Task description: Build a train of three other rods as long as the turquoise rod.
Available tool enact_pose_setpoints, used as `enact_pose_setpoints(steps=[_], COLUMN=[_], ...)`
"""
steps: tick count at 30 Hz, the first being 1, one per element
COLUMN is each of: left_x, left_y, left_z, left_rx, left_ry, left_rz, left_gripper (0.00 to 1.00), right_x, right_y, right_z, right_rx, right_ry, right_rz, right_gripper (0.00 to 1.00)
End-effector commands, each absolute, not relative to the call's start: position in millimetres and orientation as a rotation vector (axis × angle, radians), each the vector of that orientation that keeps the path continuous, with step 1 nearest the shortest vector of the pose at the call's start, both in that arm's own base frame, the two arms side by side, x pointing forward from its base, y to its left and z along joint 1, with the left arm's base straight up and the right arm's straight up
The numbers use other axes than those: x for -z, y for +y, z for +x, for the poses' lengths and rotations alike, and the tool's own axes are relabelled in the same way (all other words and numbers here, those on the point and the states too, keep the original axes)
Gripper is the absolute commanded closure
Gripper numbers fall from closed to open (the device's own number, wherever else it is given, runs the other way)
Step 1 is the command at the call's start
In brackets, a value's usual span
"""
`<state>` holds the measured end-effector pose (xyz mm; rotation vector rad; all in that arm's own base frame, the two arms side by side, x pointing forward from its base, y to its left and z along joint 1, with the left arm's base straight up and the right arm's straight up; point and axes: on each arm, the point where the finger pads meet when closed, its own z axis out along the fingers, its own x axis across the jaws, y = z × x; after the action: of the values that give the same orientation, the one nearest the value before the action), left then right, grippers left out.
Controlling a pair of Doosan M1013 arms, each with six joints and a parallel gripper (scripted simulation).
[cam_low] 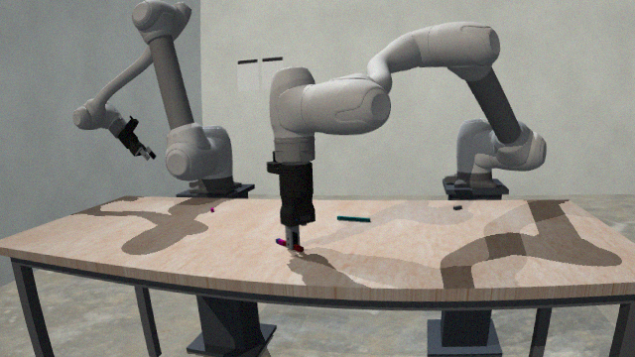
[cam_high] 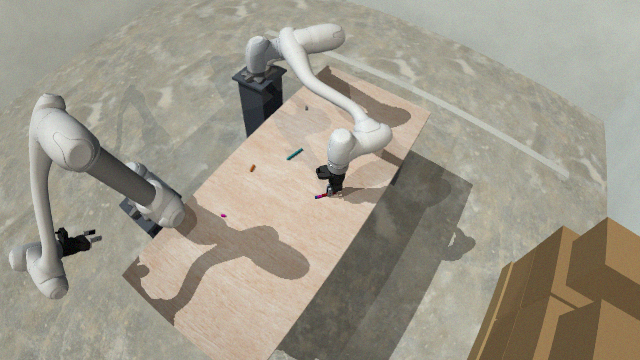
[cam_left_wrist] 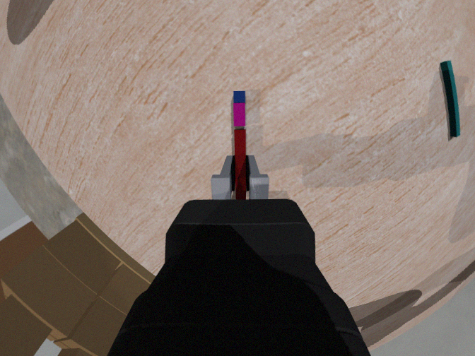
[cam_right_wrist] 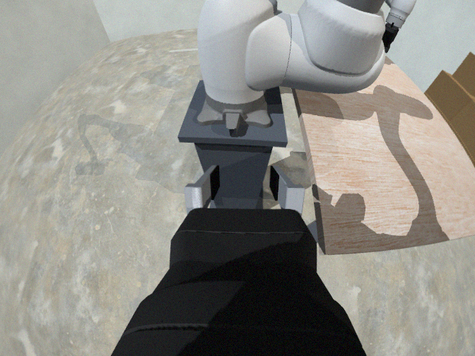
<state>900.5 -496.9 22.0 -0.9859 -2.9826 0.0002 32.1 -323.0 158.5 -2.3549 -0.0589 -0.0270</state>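
Note:
My left gripper (cam_high: 330,193) (cam_low: 293,245) (cam_left_wrist: 240,166) is shut on the red rod (cam_left_wrist: 239,145), low over the table; whether the rod touches the wood I cannot tell. In the left wrist view a magenta rod (cam_left_wrist: 239,114) and a blue rod (cam_left_wrist: 239,97) lie end to end, touching. They are in line with the red rod, with a thin gap between magenta and red. The red rod's near end is hidden by the gripper. The turquoise rod (cam_high: 295,154) (cam_low: 353,218) (cam_left_wrist: 452,99) lies apart. My right gripper (cam_high: 95,235) (cam_low: 149,155) (cam_right_wrist: 244,176) is open and empty, off the table.
An orange rod (cam_high: 252,168), another magenta rod (cam_high: 223,215) (cam_low: 212,210) and a dark grey rod (cam_high: 306,108) (cam_low: 457,207) lie scattered on the table (cam_high: 280,320) (cam_low: 238,270). Cardboard boxes (cam_high: 555,300) stand on the floor beyond the table's edge.

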Motion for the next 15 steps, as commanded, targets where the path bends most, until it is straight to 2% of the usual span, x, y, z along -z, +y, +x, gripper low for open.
enact_pose_setpoints(steps=[1, 15], left_x=[-24.0, -24.0], left_y=[-497.1, -498.4], left_z=[901.1, 900.1], left_rx=[0.0, 0.0], left_ry=[-2.985, -2.985], left_rz=[-0.987, -0.987], left_gripper=[0.76, 0.76], right_x=[-158.8, -158.8], right_y=[-323.2, -323.2], right_z=[32.2, 32.2], right_rx=[0.027, 0.027], right_ry=[-0.059, -0.059], right_rz=[-2.356, -2.356], right_gripper=[0.0, 0.0])
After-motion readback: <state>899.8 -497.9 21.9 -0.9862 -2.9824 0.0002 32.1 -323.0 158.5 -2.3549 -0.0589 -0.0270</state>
